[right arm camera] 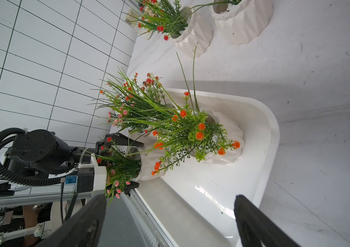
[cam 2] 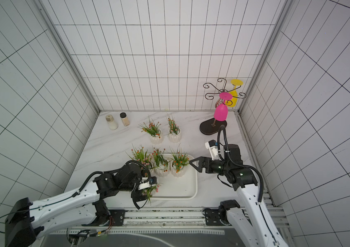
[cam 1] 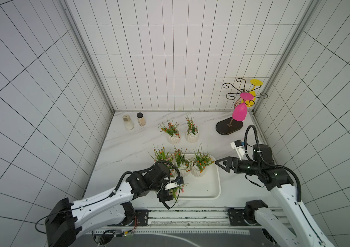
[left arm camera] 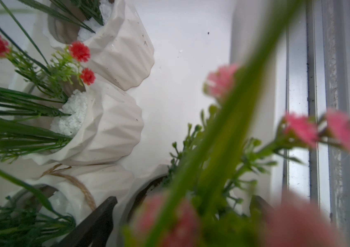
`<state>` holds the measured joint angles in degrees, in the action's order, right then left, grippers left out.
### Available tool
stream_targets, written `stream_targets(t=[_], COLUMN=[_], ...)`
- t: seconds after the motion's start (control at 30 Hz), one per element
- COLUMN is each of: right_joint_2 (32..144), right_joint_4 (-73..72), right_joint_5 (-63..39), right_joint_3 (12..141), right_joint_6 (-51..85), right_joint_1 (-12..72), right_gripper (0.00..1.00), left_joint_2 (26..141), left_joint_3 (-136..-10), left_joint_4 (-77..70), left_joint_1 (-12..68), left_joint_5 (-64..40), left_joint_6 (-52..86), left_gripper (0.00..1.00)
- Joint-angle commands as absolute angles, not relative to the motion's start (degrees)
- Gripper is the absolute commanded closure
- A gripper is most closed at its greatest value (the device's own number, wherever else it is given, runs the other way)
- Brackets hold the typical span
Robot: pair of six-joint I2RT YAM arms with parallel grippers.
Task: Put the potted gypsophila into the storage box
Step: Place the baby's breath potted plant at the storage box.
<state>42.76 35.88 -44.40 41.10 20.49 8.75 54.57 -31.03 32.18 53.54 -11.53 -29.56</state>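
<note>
Notably bare storage box [cam 1: 204, 188] corner (near-right, rimmed)

Legible text, brands, numbers: none.
Item 1: clear ruler strip [cam 1: 189, 224] on the aluminium front rail [cam 1: 191, 215], lower middle of both top views. It showed tick marks only; any figures were too small to read.
Item 2: small blue tag [right arm camera: 70, 180] beside the white wrist-camera housing [right arm camera: 99, 173], lower left of the right wrist view. Its print was unreadable.

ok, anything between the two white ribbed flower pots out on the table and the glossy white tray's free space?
Yes: three white ribbed flower pots line the glossy tray's far rim, between the two table pots and its bare part.
</note>
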Motion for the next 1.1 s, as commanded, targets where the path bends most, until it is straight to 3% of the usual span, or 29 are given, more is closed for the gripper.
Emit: stream_targets(t=[0.0, 0.73, 1.07], right_joint_2=[42.80, 43.39, 43.79], right_joint_4=[35.63, 35.68, 35.42], right_joint_5=[-45.04, -42.86, -40.22], right_joint_3=[42.54, 43.06, 43.99], right_joint_6=[19.27, 19.02, 18.14], right_joint_1=[8.09, 8.11, 8.11], right_gripper=[0.06, 0.04, 0.04], left_joint_2=[55.03, 53.68, 50.89], left_joint_3=[-32.11, -43.78, -51.11], left_joint_4=[32.67, 41.91, 43.65], left_joint_1=[54.01, 54.14, 54.05], left_joint_5=[-14.50, -15.43, -15.38], left_joint_6=[-30.59, -32.04, -24.25], left_gripper=[0.03, 0.03, 0.03])
